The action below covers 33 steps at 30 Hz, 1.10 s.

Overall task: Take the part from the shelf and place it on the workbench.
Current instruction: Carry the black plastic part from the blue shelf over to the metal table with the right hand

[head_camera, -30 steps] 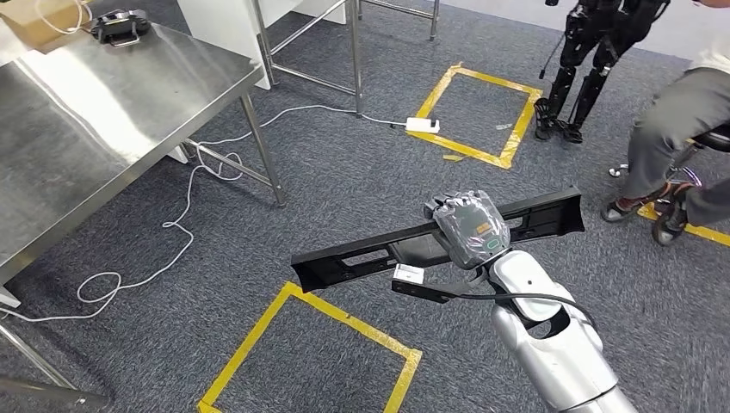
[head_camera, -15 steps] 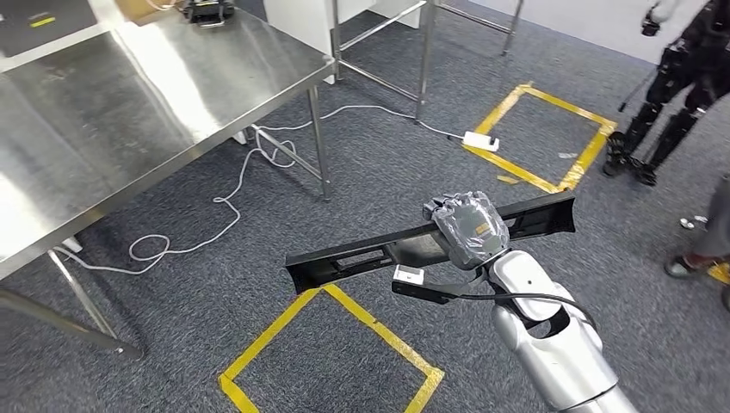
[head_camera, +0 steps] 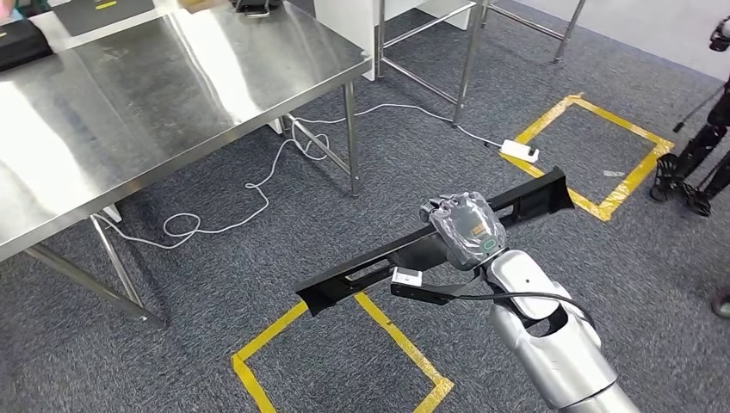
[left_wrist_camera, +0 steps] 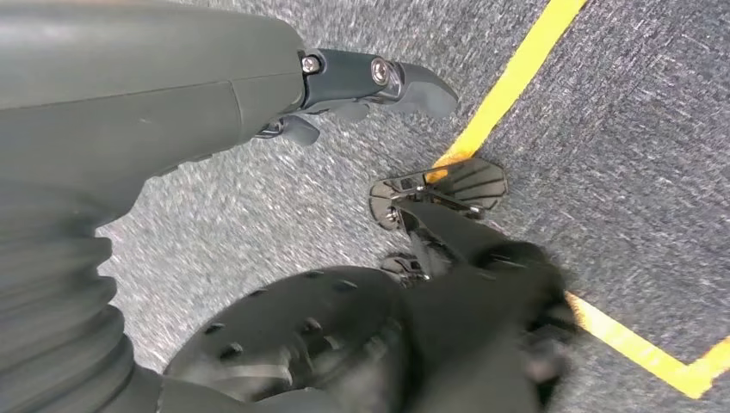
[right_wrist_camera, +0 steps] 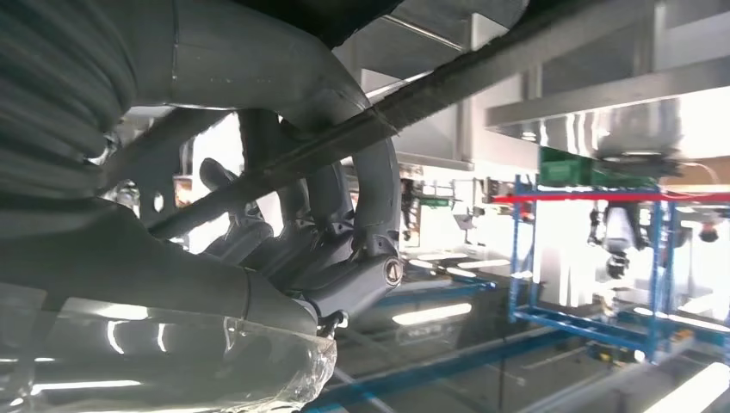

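The right hand (head_camera: 466,227) is clamping the long black plastic part (head_camera: 361,274) near its middle (likely so neither end droops), carrying it level above the grey carpet (head_camera: 258,241) with one end reaching forward-right of the hand and the other back-left. The stainless steel workbench (head_camera: 172,77), the part's destination, is standing well off to the hand's left. The left hand (left_wrist_camera: 361,82) is hanging well above the floor with fingers apart, holding nothing.

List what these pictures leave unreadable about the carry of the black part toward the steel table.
- Head view: the right hand covers the middle of the black part, hiding the fingers' hold.
- Head view: the workbench runs off the left and top edges.
- Right wrist view: the part is a dark bar, its ends cut off.
- Left wrist view: motion blur; whether the left hand is open is unclear.
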### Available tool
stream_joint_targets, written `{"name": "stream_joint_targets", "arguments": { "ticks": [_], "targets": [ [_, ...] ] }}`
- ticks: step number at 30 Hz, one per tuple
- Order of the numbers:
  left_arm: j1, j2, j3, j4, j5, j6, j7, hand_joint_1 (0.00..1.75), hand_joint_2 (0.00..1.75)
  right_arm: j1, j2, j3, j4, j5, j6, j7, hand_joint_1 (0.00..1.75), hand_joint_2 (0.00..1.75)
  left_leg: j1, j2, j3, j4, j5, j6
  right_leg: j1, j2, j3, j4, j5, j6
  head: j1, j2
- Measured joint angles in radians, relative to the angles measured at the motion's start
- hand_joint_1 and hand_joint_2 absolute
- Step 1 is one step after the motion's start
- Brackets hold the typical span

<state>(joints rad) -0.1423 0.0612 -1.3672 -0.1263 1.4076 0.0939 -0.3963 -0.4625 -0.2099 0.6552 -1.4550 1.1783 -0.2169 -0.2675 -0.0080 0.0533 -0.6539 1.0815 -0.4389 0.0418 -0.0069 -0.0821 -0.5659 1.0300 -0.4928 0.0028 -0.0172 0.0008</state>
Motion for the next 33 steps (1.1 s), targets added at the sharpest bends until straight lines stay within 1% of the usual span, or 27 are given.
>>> {"name": "stream_joint_targets", "arguments": {
  "ticks": [1, 2, 4, 5, 6, 8, 10, 11, 12, 13, 14, 15, 16, 17, 19, 20, 21, 23, 24, 25, 26, 27, 28, 30, 31, 32, 33],
  "targets": [
    [-0.002, 0.0, 0.0, 0.0, 0.0, 0.0, 0.0, 0.0, 1.75, -0.002, 0.0, 0.0, 0.0, -0.001, 0.0, -0.001, 1.52, 1.75, -0.007, 0.014, 0.017, -0.034, 0.006, 0.007, 0.003, -0.01, 0.001, 0.0, -0.002, 0.001, 0.0, 0.0],
    [-0.003, 0.001, 0.0, 0.0, 0.0, 0.0, 0.001, 0.0, 1.75, -0.004, 0.0, 0.0, 0.0, -0.002, 0.0, -0.001, 1.52, 1.75, -0.012, 0.015, 0.018, -0.044, 0.003, 0.01, 0.005, -0.021, 0.001, -0.002, -0.003, 0.003, 0.0, 0.0],
    [-0.001, 0.001, 0.0, 0.0, 0.0, 0.0, 0.003, 0.0, 1.75, -0.009, 0.001, 0.0, 0.0, -0.004, 0.0, -0.002, 1.52, 1.75, -0.011, -0.008, 0.024, -0.058, 0.009, 0.016, 0.008, -0.035, 0.004, -0.003, -0.007, 0.01, 0.001, 0.0],
    [0.0, -0.001, 0.0, 0.0, 0.0, 0.0, 0.004, 0.0, 1.75, -0.012, 0.002, 0.0, 0.0, -0.006, 0.001, -0.002, 1.52, 1.75, -0.007, -0.019, 0.032, -0.069, 0.015, 0.019, 0.009, -0.022, 0.002, 0.008, -0.015, 0.012, 0.001, 0.0],
    [-0.001, -0.002, 0.0, 0.0, 0.0, 0.0, 0.006, 0.0, 1.75, -0.017, 0.003, 0.0, 0.001, -0.007, 0.001, -0.003, 1.52, 1.75, -0.003, -0.031, 0.041, -0.079, 0.021, 0.023, 0.01, 0.002, -0.009, 0.037, -0.029, 0.012, 0.002, 0.0],
    [-0.005, -0.005, 0.0, 0.0, 0.0, 0.001, 0.007, 0.0, 1.75, -0.021, 0.0, 0.001, 0.003, -0.009, 0.002, -0.003, 1.52, 1.75, 0.002, -0.054, 0.049, -0.088, 0.027, 0.027, 0.004, 0.059, -0.066, 0.154, -0.077, 0.009, 0.005, 0.0],
    [-0.007, -0.007, 0.0, 0.0, 0.0, 0.001, 0.008, 0.0, 1.75, -0.02, -0.005, 0.002, 0.006, -0.009, 0.004, -0.003, 1.52, 1.75, 0.004, -0.084, 0.048, -0.088, 0.027, 0.027, -0.003, 0.076, -0.131, 0.267, -0.11, 0.016, 0.007, 0.0],
    [-0.007, -0.008, 0.0, 0.0, 0.0, 0.001, 0.009, 0.0, 1.75, -0.019, -0.006, 0.003, 0.008, -0.009, 0.004, -0.003, 1.52, 1.75, 0.006, -0.099, 0.048, -0.087, 0.027, 0.026, -0.007, 0.078, -0.142, 0.277, -0.105, 0.025, 0.007, 0.0],
    [-0.006, -0.009, 0.0, 0.0, 0.0, 0.001, 0.01, 0.0, 1.75, -0.018, -0.007, 0.003, 0.009, -0.009, 0.004, -0.003, 1.52, 1.75, 0.008, -0.115, 0.049, -0.086, 0.026, 0.024, -0.011, 0.08, -0.132, 0.246, -0.083, 0.038, 0.007, 0.0],
    [-0.005, -0.01, 0.0, 0.0, 0.0, 0.001, 0.01, 0.0, 1.75, -0.018, -0.008, 0.004, 0.009, -0.009, 0.004, -0.003, 1.52, 1.75, 0.011, -0.129, 0.049, -0.085, 0.025, 0.02, -0.017, 0.087, -0.104, 0.183, -0.052, 0.052, 0.007, 0.0],
    [-0.005, -0.011, 0.0, 0.0, 0.0, 0.001, 0.011, 0.0, 1.75, -0.018, -0.009, 0.004, 0.009, -0.01, 0.004, -0.003, 1.52, 1.75, 0.012, -0.143, 0.048, -0.081, 0.023, 0.013, -0.025, 0.104, -0.072, 0.108, -0.02, 0.064, 0.008, 0.0],
    [-0.006, -0.011, 0.0, 0.0, 0.0, 0.001, 0.012, 0.0, 1.75, -0.019, -0.009, 0.005, 0.01, -0.01, 0.004, -0.002, 1.52, 1.75, 0.013, -0.155, 0.044, -0.075, 0.02, 0.006, -0.03, 0.118, -0.044, 0.048, 0.003, 0.067, 0.008, 0.0],
    [-0.006, -0.011, 0.0, 0.0, 0.0, 0.002, 0.012, 0.0, 1.75, -0.019, -0.01, 0.006, 0.01, -0.01, 0.004, -0.002, 1.52, 1.75, 0.012, -0.166, 0.04, -0.069, 0.018, -0.001, -0.033, 0.129, -0.027, 0.012, 0.016, 0.063, 0.007, 0.0],
    [-0.005, -0.011, 0.0, 0.0, 0.001, 0.002, 0.013, 0.0, 1.75, -0.018, -0.009, 0.007, 0.01, -0.01, 0.003, -0.002, 1.52, 1.75, 0.012, -0.175, 0.034, -0.066, 0.017, -0.007, -0.032, 0.133, -0.02, -0.002, 0.02, 0.054, 0.007, 0.0],
    [-0.001, -0.011, -0.001, 0.0, 0.002, 0.005, 0.014, 0.0, 1.75, -0.019, -0.009, 0.008, 0.011, -0.009, 0.002, -0.002, 1.52, 1.75, 0.017, -0.183, 0.027, -0.064, 0.017, -0.016, -0.028, 0.115, -0.017, -0.002, 0.022, 0.035, 0.004, 0.0],
    [0.001, -0.011, -0.001, 0.0, 0.002, 0.006, 0.015, 0.0, 1.75, -0.02, -0.008, 0.009, 0.011, -0.009, 0.002, -0.002, 1.52, 1.75, 0.017, -0.165, 0.022, -0.054, 0.011, -0.021, -0.029, 0.107, -0.015, -0.003, 0.022, 0.027, 0.003, 0.0],
    [0.002, -0.011, -0.001, 0.0, 0.002, 0.008, 0.016, 0.0, 1.75, -0.021, -0.008, 0.009, 0.011, -0.008, 0.001, -0.001, 1.52, 1.75, 0.017, -0.138, 0.009, -0.027, -0.004, -0.026, -0.03, 0.098, -0.013, -0.005, 0.022, 0.021, 0.0, 0.0],
    [-0.001, -0.011, -0.001, 0.0, 0.002, 0.008, 0.016, 0.0, 1.75, -0.021, -0.009, 0.009, 0.011, -0.008, 0.0, 0.0, 1.52, 1.75, 0.017, -0.076, -0.045, 0.084, -0.06, -0.034, -0.027, 0.079, -0.01, -0.006, 0.019, 0.01, -0.006, 0.0],
    [-0.002, -0.011, -0.001, 0.0, 0.002, 0.008, 0.016, 0.0, 1.75, -0.021, -0.009, 0.01, 0.011, -0.008, 0.0, 0.0, 1.52, 1.75, 0.02, -0.062, -0.082, 0.153, -0.088, -0.037, -0.024, 0.067, -0.009, -0.006, 0.017, 0.006, -0.007, 0.0],
    [-0.003, -0.011, -0.001, 0.0, 0.002, 0.008, 0.016, 0.0, 1.75, -0.02, -0.01, 0.01, 0.012, -0.007, 0.0, 0.0, 1.52, 1.75, 0.021, -0.057, -0.111, 0.205, -0.103, -0.038, -0.022, 0.056, -0.009, -0.006, 0.015, 0.004, -0.007, 0.0],
    [-0.004, -0.011, -0.001, 0.0, 0.002, 0.008, 0.016, 0.0, 1.75, -0.019, -0.01, 0.011, 0.012, -0.007, 0.0, 0.0, 1.52, 1.75, 0.021, -0.055, -0.123, 0.222, -0.1, -0.038, -0.02, 0.044, -0.008, -0.006, 0.014, 0.002, -0.007, 0.0],
    [-0.004, -0.011, -0.001, 0.0, 0.002, 0.008, 0.017, 0.0, 1.75, -0.019, -0.01, 0.011, 0.012, -0.007, 0.0, 0.0, 1.52, 1.75, 0.021, -0.053, -0.115, 0.202, -0.079, -0.035, -0.018, 0.033, -0.006, -0.006, 0.011, 0.0, -0.007, 0.0],
    [-0.004, -0.011, -0.001, 0.0, 0.002, 0.008, 0.017, 0.0, 1.75, -0.019, -0.01, 0.011, 0.012, -0.007, 0.0, 0.0, 1.52, 1.75, 0.019, -0.044, -0.086, 0.143, -0.046, -0.029, -0.017, 0.023, -0.002, -0.006, 0.009, -0.001, -0.007, 0.0],
    [-0.006, -0.01, -0.001, 0.0, 0.002, 0.009, 0.018, 0.0, 1.75, -0.02, -0.009, 0.011, 0.012, -0.007, 0.0, 0.0, 1.52, 1.75, 0.007, 0.004, -0.015, 0.008, 0.006, -0.01, -0.01, 0.004, 0.004, -0.006, 0.003, 0.001, -0.006, 0.0],
    [-0.008, -0.01, -0.001, 0.0, 0.001, 0.009, 0.018, 0.0, 1.75, -0.021, -0.01, 0.01, 0.012, -0.007, 0.0, 0.0, 1.52, 1.75, 0.0, 0.023, 0.007, -0.034, 0.016, -0.002, -0.008, -0.005, 0.006, -0.007, -0.001, 0.005, -0.006, 0.0],
    [-0.01, -0.01, -0.001, 0.0, 0.001, 0.009, 0.018, 0.0, 1.75, -0.022, -0.01, 0.01, 0.013, -0.007, 0.0, 0.0, 1.52, 1.75, -0.006, 0.033, 0.014, -0.051, 0.015, 0.004, -0.006, -0.014, 0.008, -0.008, -0.003, 0.009, -0.006, 0.0],
    [-0.012, -0.009, -0.001, 0.0, 0.002, 0.009, 0.018, 0.0, 1.75, -0.022, -0.01, 0.01, 0.013, -0.008, -0.002, 0.0, 1.52, 1.75, -0.009, 0.026, 0.014, -0.052, 0.013, 0.006, -0.004, -0.023, 0.009, -0.01, -0.005, 0.013, -0.006, 0.0]
  ]
}}
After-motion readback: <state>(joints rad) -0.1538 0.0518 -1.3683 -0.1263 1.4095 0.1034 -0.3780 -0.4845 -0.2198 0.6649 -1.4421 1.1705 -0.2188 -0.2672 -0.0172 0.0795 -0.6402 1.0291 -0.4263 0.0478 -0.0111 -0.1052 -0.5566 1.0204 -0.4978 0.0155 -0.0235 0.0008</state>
